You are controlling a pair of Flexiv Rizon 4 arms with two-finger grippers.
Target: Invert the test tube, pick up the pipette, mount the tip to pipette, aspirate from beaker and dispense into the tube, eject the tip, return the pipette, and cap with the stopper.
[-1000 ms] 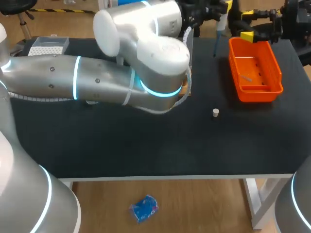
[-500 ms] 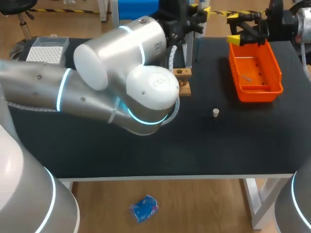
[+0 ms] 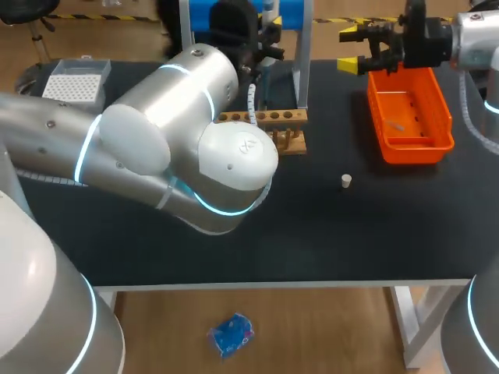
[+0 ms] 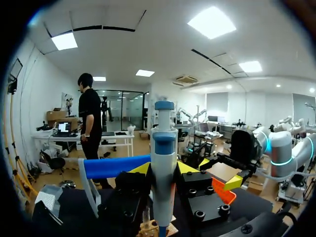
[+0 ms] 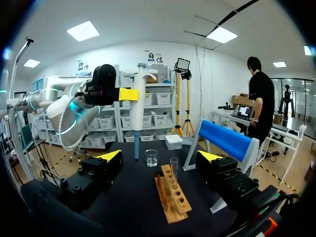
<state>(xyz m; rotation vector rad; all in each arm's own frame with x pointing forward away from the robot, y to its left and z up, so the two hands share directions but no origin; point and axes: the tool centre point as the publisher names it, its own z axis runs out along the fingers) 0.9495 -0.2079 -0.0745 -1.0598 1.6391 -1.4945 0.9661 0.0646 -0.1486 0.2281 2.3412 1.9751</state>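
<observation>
L hand (image 4: 164, 168) w/ pipette (image 4: 164, 140) further left

The pipette (image 4: 163, 163) is white with a blue top. It stands straight up, pinched between the fingers (image 4: 140, 169) of the left gripper (image 4: 163, 169). A small clear beaker (image 5: 151, 158) sits on the table (image 3: 234, 241) just past the end of the wooden rack (image 5: 174, 202). A clear test tube (image 5: 174, 170) stands up in that rack. The little pale stopper (image 3: 346, 181) lies alone on the table, near the orange tray (image 3: 446, 117).
</observation>
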